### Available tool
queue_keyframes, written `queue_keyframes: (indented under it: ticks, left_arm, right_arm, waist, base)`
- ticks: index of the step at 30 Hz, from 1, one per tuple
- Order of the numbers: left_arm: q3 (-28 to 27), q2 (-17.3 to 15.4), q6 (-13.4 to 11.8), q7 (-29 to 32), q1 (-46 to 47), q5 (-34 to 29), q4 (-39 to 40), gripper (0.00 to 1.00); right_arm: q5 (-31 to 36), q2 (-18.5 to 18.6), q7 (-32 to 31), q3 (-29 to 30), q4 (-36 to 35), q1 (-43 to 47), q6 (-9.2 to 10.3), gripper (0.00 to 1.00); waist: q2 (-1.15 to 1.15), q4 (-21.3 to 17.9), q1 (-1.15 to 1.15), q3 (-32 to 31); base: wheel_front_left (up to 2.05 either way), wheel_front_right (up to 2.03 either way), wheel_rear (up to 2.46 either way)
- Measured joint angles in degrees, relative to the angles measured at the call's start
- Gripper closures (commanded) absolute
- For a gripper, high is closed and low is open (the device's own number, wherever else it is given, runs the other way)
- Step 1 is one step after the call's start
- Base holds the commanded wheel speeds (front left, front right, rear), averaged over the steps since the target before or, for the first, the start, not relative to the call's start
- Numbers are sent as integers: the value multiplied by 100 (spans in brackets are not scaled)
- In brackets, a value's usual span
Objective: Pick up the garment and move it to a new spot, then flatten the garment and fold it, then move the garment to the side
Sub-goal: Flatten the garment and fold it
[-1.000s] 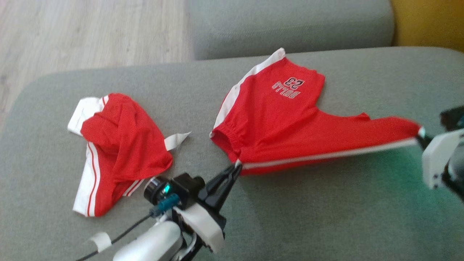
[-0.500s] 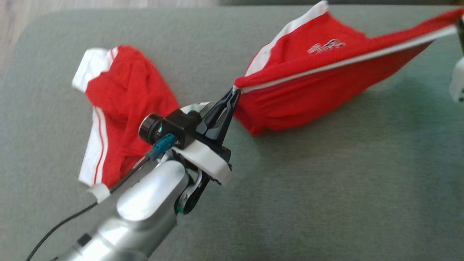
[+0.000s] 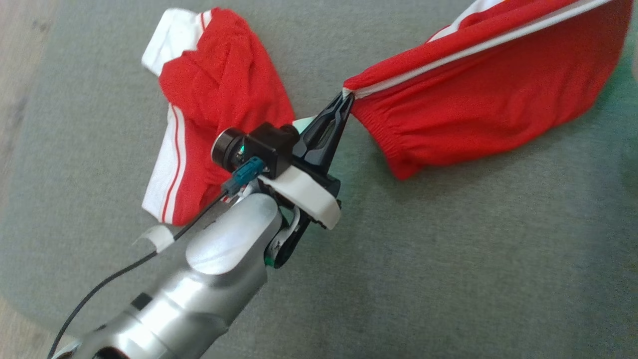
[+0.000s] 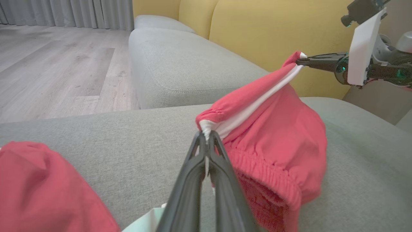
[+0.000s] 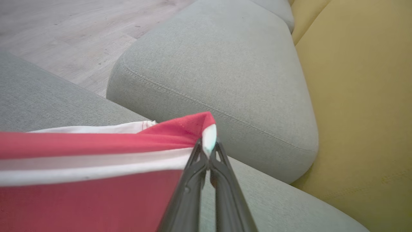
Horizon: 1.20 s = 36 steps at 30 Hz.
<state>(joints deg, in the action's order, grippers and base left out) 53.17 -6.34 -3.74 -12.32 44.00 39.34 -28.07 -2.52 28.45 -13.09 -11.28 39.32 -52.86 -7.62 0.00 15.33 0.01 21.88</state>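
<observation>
Head view: garment point(image 3: 491, 92) in left hand point(image 3: 345, 97)

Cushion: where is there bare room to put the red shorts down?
The grey cushion is bare in the wide patch on the robot's side of the held red shorts, right of the left gripper. It is crowded to the left, where the other red garment lies close beside that gripper.

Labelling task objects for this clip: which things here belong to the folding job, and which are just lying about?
In the job: red shorts, pinched at either end by left gripper and right gripper; grey cushion below.
Lying about: second red garment crumpled on the cushion; yellow backrest; wood floor.
</observation>
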Motion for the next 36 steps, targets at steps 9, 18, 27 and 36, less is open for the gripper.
queue_keyframes:
  ticks: [9,18,27,36]
  left_arm:
    - [52,238,81,-91,304,-57,-303,100]
    - [101,357,156,-145,422,-57,-538,68]
    - [94,366,160,-165,416,-4,-882,0]
    - [-432,182,-208,-209,161,-125,-670,0]
  right_arm:
    - [203,11,102,-288,710,-550,0,100]
    - [261,-46,610,-205,1261,-895,1,0]
    - [221,-288,1337,189,1735,-893,1,0]
    - [-385,-788,2419,866,1812,-477,1,0]
  waist:
    - [0,356,0,456]
    - [0,472,0,640]
    - [0,299,-1,331]
    - [0,-6,-2,-308]
  base:
    - [0,0,0]
    - [0,0,0]
    - [0,0,0]
    - [0,0,0]
